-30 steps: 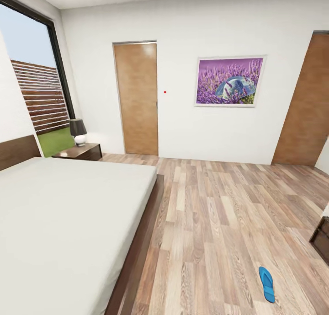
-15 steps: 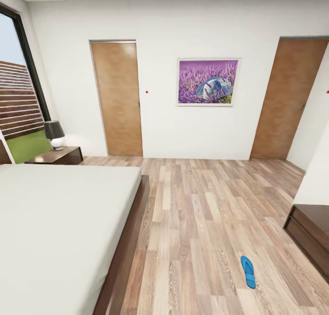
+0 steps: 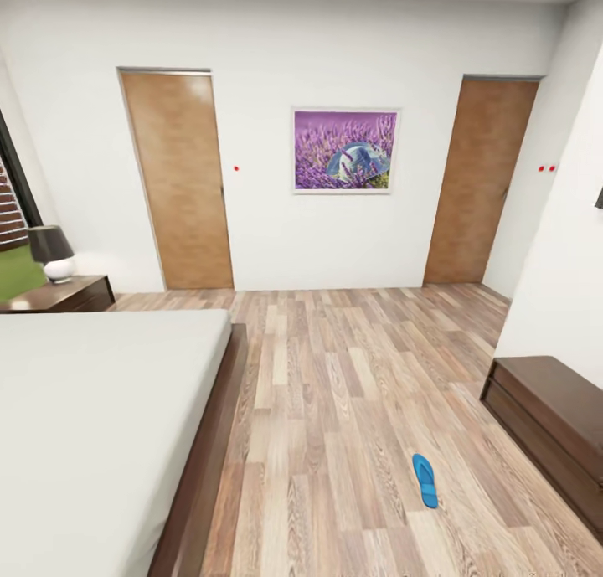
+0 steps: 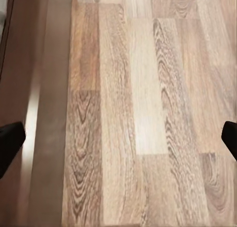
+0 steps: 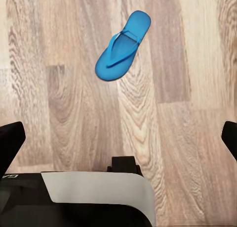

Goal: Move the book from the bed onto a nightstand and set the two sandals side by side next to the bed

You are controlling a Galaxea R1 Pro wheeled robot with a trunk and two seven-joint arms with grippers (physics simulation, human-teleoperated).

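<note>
One bright blue sandal [image 3: 425,480] lies flat on the wood-plank floor, well to the right of the bed [image 3: 92,426] and apart from it. In the right wrist view the same sandal [image 5: 122,45] lies ahead of my right gripper [image 5: 118,140], which is open and holds nothing. My left gripper [image 4: 118,140] is open too, over bare floor beside the bed's dark frame [image 4: 34,88]. A nightstand [image 3: 63,294] stands at the far side of the bed. The mattress is bare where it shows. The book is out of view.
A lamp [image 3: 52,253] stands on the nightstand. A long low dark-wood cabinet [image 3: 553,414] runs along the right wall. Two wooden doors [image 3: 177,179] and a purple picture [image 3: 345,151] are on the far wall. My base [image 5: 96,200] shows under the right gripper.
The camera has swung to the right: the window has slid nearly out at the left, and the second door and the long cabinet have come further into view. The sandal lies where it was.
</note>
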